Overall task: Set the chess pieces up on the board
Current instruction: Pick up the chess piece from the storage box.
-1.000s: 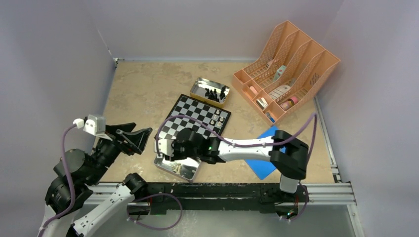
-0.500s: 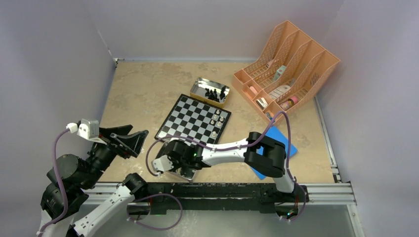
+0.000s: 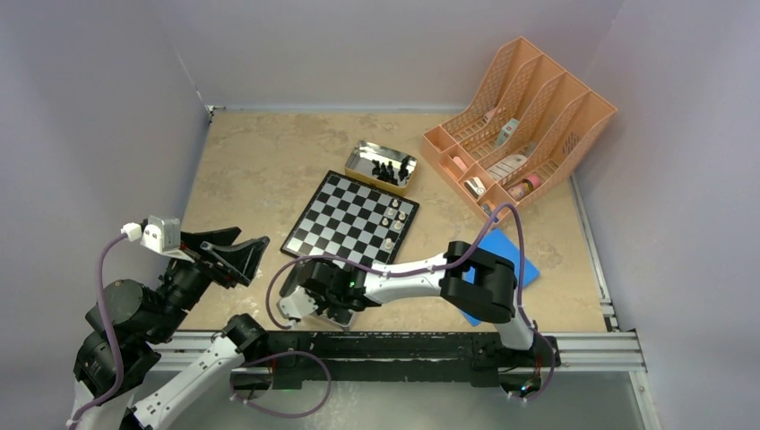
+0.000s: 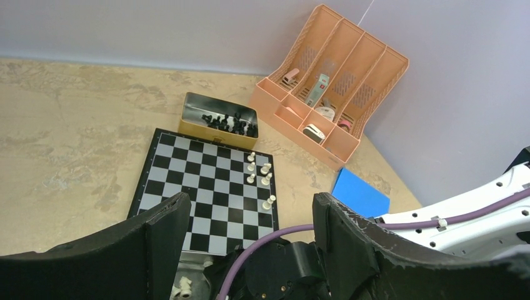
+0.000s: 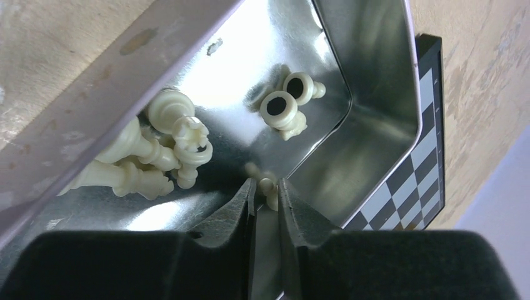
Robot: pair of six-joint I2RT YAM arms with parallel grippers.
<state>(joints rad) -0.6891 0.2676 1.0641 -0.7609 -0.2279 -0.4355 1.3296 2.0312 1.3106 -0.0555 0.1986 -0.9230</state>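
Tan tabletop [image 3: 260, 152]. Right gripper [image 5: 266, 186] inside metal tin [image 5: 375, 94], jaws pinching small cream piece [image 5: 270, 195] at fingertips. Left gripper [image 4: 250, 203] jaws wide apart.

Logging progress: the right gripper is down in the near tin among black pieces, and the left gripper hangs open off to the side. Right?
One slip: the pieces in the near tin are cream-white, not black; the right wrist view shows it. The right gripper is down in that tin, and the left gripper hangs open off to the side.
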